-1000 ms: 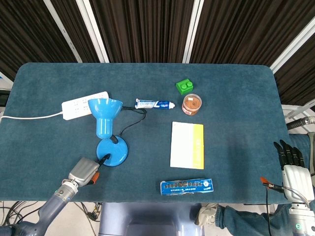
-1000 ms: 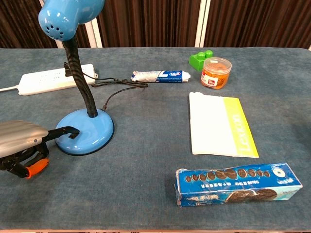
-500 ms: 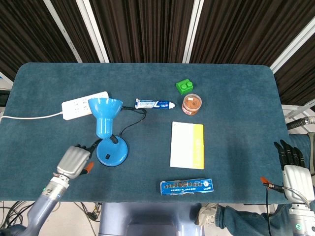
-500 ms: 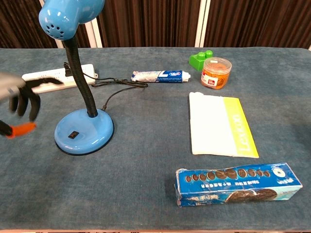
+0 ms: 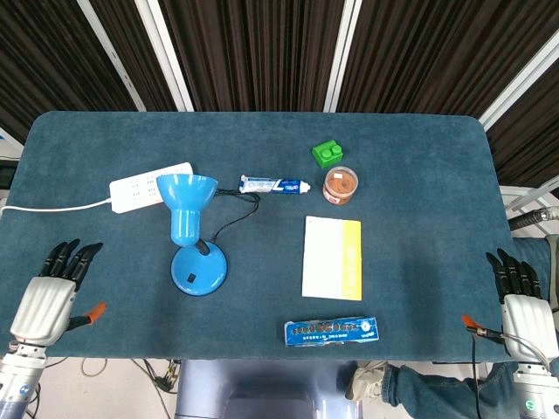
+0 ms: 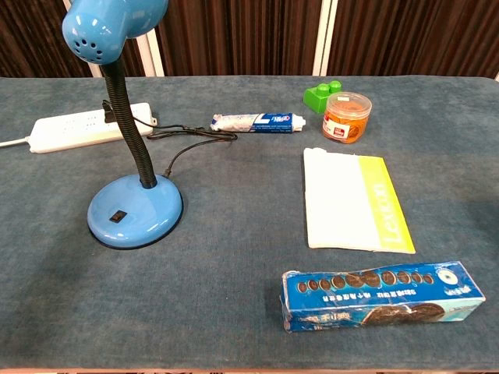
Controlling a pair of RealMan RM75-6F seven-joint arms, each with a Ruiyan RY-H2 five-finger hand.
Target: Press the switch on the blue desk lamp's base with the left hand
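Observation:
The blue desk lamp (image 5: pixel 187 218) stands left of centre, its round base (image 5: pixel 199 270) (image 6: pixel 134 211) carrying a small black switch (image 5: pixel 189 279) (image 6: pixel 116 216). My left hand (image 5: pixel 52 288) is held up at the table's front left edge, well left of the base, fingers apart and holding nothing. My right hand (image 5: pixel 521 297) is held up at the front right edge, fingers extended and empty. Neither hand shows in the chest view.
A white power strip (image 5: pixel 148 185) lies behind the lamp, whose black cord (image 6: pixel 187 140) runs near a toothpaste tube (image 5: pixel 275 185). A green block (image 5: pixel 327 154), orange jar (image 5: pixel 341 185), yellow-white booklet (image 5: pixel 333 257) and cookie box (image 5: pixel 331 330) fill the centre right.
My left hand has pulled away from the lamp base, moving left and back to the table's front edge. It has left the chest view. The right hand stays put.

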